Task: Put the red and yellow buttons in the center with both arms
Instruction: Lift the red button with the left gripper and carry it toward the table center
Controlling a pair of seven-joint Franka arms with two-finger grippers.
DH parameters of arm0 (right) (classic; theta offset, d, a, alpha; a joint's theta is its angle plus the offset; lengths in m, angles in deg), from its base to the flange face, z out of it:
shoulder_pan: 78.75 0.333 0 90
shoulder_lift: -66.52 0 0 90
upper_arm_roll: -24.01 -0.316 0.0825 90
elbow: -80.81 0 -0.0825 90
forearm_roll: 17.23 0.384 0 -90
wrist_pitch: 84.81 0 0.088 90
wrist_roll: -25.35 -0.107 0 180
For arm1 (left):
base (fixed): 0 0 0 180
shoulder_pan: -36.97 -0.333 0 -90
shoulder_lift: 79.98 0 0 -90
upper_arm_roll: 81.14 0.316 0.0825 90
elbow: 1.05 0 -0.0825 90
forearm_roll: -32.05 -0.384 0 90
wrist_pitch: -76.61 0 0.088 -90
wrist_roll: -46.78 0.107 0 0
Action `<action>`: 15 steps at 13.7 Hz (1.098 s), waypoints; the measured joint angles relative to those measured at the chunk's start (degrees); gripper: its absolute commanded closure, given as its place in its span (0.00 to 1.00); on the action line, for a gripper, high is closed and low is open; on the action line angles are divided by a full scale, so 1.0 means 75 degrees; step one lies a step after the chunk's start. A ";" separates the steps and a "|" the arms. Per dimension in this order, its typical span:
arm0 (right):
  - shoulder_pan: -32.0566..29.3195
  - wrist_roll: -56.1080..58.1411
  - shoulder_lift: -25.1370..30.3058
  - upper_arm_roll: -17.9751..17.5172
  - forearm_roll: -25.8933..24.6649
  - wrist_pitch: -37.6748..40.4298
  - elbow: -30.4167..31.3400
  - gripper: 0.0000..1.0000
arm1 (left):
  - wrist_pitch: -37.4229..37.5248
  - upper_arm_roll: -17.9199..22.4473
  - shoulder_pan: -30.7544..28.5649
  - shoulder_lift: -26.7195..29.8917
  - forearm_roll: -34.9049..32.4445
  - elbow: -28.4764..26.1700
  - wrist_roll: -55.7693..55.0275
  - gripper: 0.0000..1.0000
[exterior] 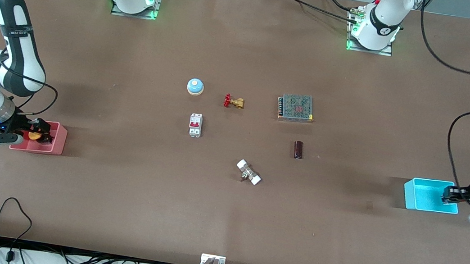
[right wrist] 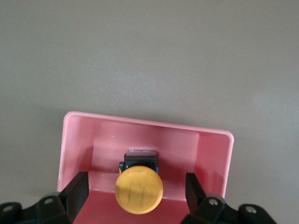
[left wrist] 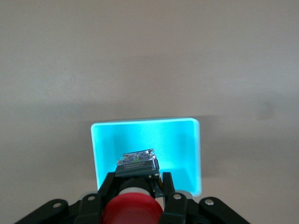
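Note:
The yellow button lies in the pink tray, cap up; it also shows in the front view. My right gripper is open around it, its fingers standing apart from the cap on both sides. In the front view the right gripper is at the pink tray. My left gripper is shut on the red button by its black body, over the cyan tray. In the front view the left gripper is at the cyan tray and hides the red button.
In the middle of the brown table lie a blue dome bell, a brass valve, a metal power supply, a white circuit breaker, a dark cylinder and a white-ended fitting.

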 measured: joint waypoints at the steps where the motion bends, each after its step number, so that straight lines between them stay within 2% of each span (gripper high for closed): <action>1: 0.0000 0.0003 -0.0004 0.0000 0.0000 0.0000 -0.0029 0.08 | 0.0446 -0.0092 0.0060 0.0261 0.0148 -0.0004 -0.0032 0.73; 4: 0.0000 0.0014 -0.0014 0.0000 0.0000 0.0000 -0.0097 0.08 | 0.1392 -0.0200 0.0547 0.0567 0.0381 -0.0119 -0.0474 0.73; 7: -0.0001 0.0020 -0.0065 0.0000 0.0000 0.0000 -0.0099 0.08 | 0.1426 -0.0217 0.1189 0.0442 0.1083 -0.0676 -0.1000 0.73; 8: -0.0001 0.0023 -0.0092 -0.0001 0.0000 0.0000 -0.0102 0.11 | 0.1347 -0.0224 0.1388 0.0347 0.1379 -0.0871 -0.1071 0.73; 11: -0.0001 0.0046 -0.0144 -0.0001 0.0000 0.0000 -0.0121 0.21 | 0.0597 -0.0230 0.1804 0.0020 0.1561 -0.1264 -0.1157 0.73; 15: -0.0001 0.0163 -0.0143 -0.0001 0.0000 0.0000 -0.0140 0.36 | -0.0886 -0.0229 0.1911 -0.0140 0.1563 -0.2068 -0.1158 0.73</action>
